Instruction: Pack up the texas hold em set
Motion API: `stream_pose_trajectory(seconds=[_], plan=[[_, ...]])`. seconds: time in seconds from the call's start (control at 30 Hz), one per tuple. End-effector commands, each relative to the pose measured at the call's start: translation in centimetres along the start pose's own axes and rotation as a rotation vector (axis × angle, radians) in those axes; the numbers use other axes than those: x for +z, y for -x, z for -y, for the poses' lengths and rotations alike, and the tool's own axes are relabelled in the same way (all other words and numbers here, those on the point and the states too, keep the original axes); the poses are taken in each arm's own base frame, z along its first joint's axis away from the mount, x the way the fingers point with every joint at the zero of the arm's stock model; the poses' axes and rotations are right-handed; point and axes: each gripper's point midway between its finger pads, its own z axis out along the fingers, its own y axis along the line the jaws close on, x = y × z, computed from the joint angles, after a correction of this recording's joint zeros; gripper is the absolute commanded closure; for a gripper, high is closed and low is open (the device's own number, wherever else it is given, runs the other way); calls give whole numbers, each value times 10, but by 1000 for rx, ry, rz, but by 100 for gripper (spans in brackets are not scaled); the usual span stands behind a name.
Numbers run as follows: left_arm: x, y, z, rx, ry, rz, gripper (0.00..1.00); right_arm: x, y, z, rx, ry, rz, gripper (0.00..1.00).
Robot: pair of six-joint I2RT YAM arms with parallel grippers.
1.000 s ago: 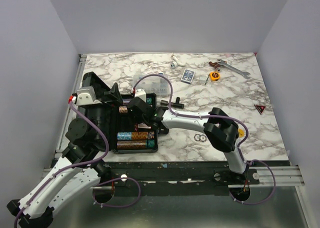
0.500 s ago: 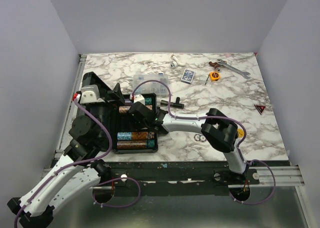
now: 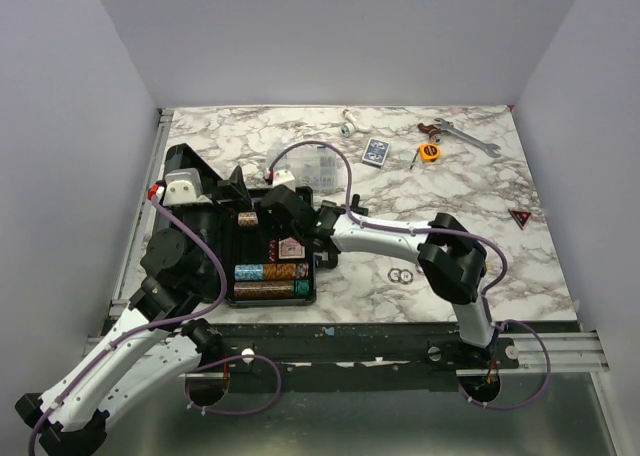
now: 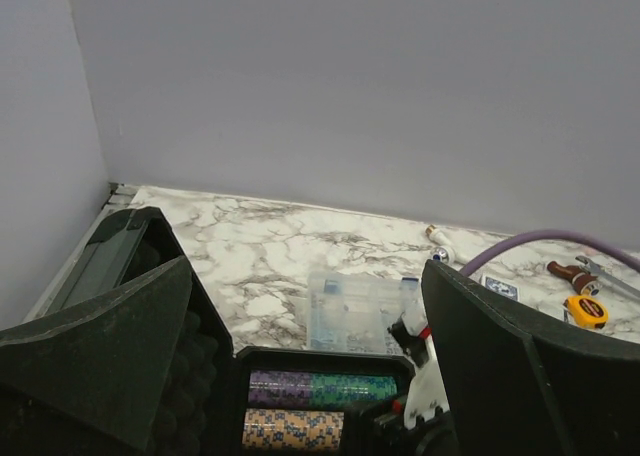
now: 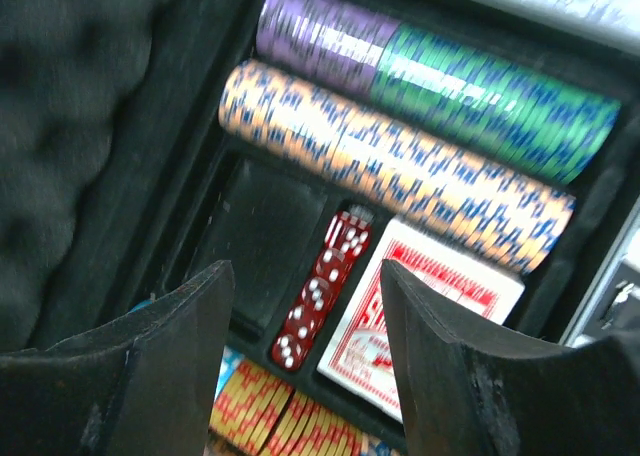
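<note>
Black hard plastic lined with foam, the rectangular poker case [image 3: 272, 302] lies open at the left near edge of the marble-patterned table [image 3: 470, 186], its lid [image 3: 185, 161] tilted back toward the left wall. The left gripper [image 4: 308, 276] hangs beside that lid with fingers spread and nothing between them, apparently stationed to keep it from dropping shut. The right gripper [image 5: 305, 271], likewise spread and empty, hovers over the tray, where rows of purple, green and orange-and-blue striped chips [image 5: 400, 176], a line of red dice [image 5: 320, 296] and a red-backed card deck [image 5: 420, 316] sit in their slots beside one empty compartment [image 5: 255, 236]. That vacancy likely awaits the blue card deck [image 3: 375, 152], lying well apart at the far side; two small grey metal rings [image 3: 402, 275] lie near the case's right side.
</note>
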Motion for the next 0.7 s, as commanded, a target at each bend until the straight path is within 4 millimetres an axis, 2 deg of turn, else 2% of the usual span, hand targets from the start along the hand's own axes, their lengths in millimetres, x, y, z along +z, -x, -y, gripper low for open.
stream_pose_trajectory(seconds=[0.0,0.1,0.17,0.27,0.5,0.67], plan=[[0,12,7,-20,-32,14,3,17,28,33,18,-98,46,37],[0,11,7,-19,-32,13,3,27,30,38,31,-98,40,36],[0,12,7,-21,-32,14,3,30,24,39,36,-96,25,37],[-1,13,7,-22,-35,15,3,33,6,40,59,-90,-15,37],[-2,15,8,-34,-46,18,3,25,-39,42,121,-43,-108,38],[-1,14,9,-35,-49,14,3,23,-39,47,117,-58,-100,37]])
